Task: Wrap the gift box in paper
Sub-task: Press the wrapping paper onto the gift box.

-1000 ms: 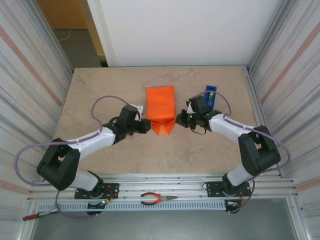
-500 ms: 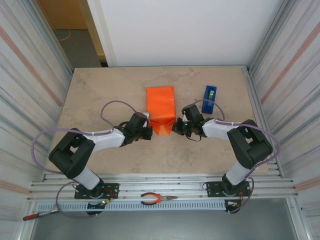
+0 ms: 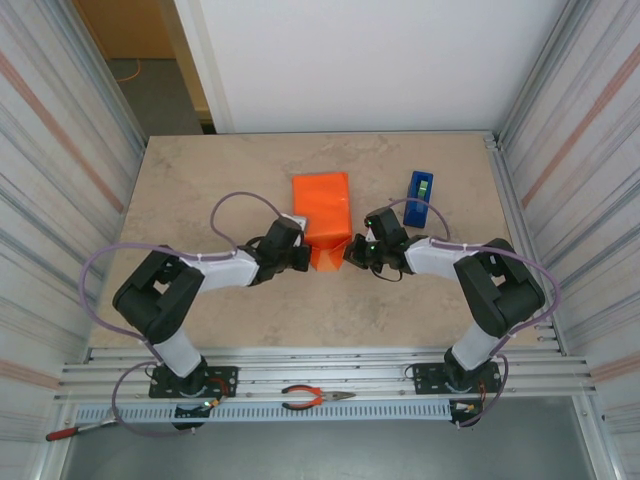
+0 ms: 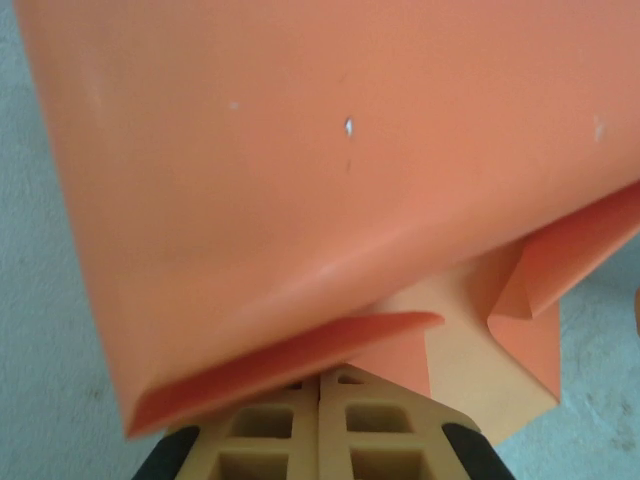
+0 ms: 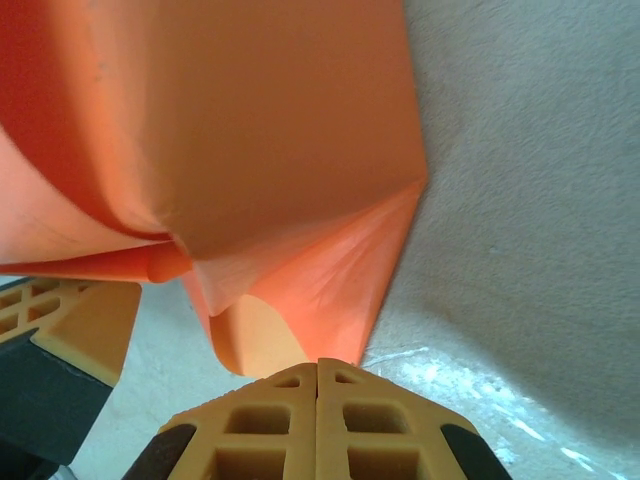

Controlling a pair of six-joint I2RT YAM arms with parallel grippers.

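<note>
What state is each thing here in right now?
paper: folded into a parcel, near-end flaps loose
left tool: shut, tips at the parcel's left flap
right tool: shut, tips at its right flap
tape dispenser: untouched, right of the paper
pliers: lying on the front rail

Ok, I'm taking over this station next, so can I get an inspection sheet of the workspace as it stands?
Surface: beige table, bare parts look clean.
Job's things: orange paper folded into a parcel mid-table; near end flaps partly folded in.
Clutter: blue tape dispenser to the right of the parcel; red-handled pliers on the rail by the arm bases.
Grippers: left gripper shut, tips at the parcel's near left flap; right gripper shut, tips at the near right flap.
Cables: purple cables loop above both arms, apart from the parcel.
Surroundings: ribbed panels on both sides, white wall behind.
</note>
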